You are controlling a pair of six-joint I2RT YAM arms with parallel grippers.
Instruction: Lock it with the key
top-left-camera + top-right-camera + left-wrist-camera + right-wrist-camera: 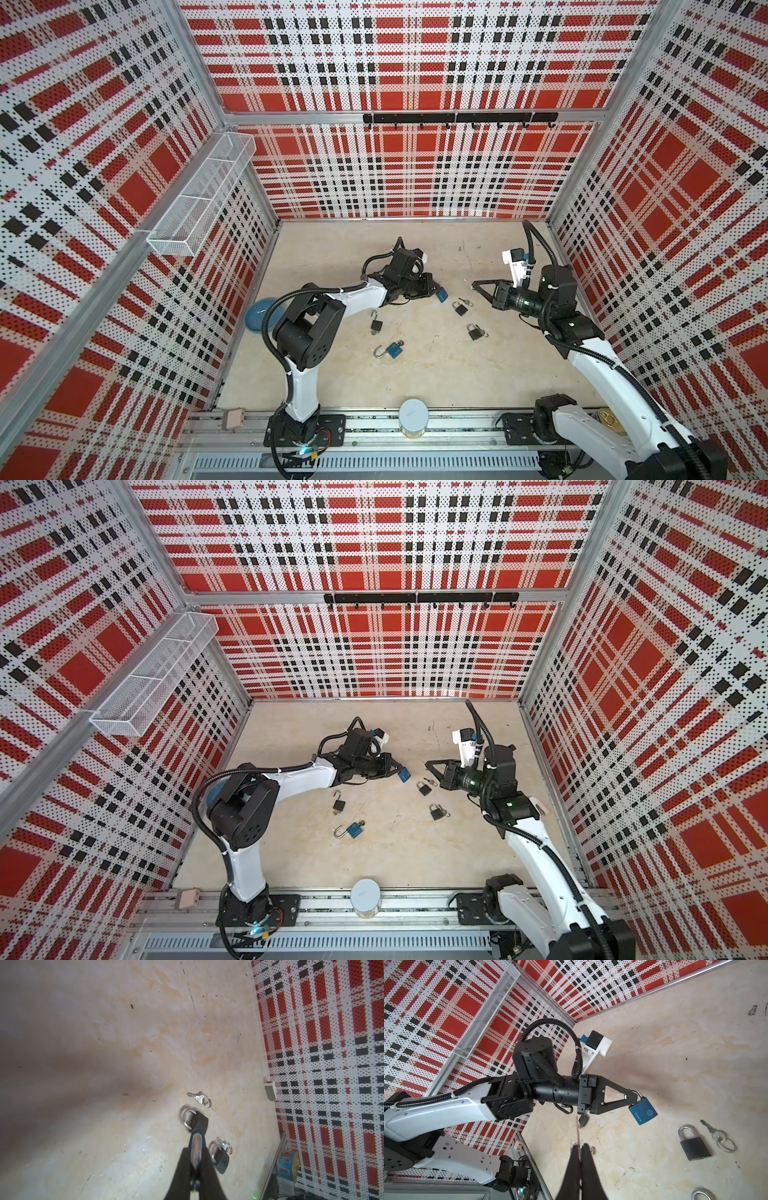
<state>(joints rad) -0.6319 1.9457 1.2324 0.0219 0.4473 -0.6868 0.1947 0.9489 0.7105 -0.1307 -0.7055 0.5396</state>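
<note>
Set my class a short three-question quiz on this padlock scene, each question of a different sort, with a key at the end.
1. Multiple choice: the left gripper grips the hanging blue padlock by its A) body, B) shackle, C) keyhole.
2. True or false: the second blue padlock, lying on the table, has its shackle closed.
3. Count: how many black padlocks lie on the table?
Key: 1 B; 2 false, its shackle stands open; 3 three.
</note>
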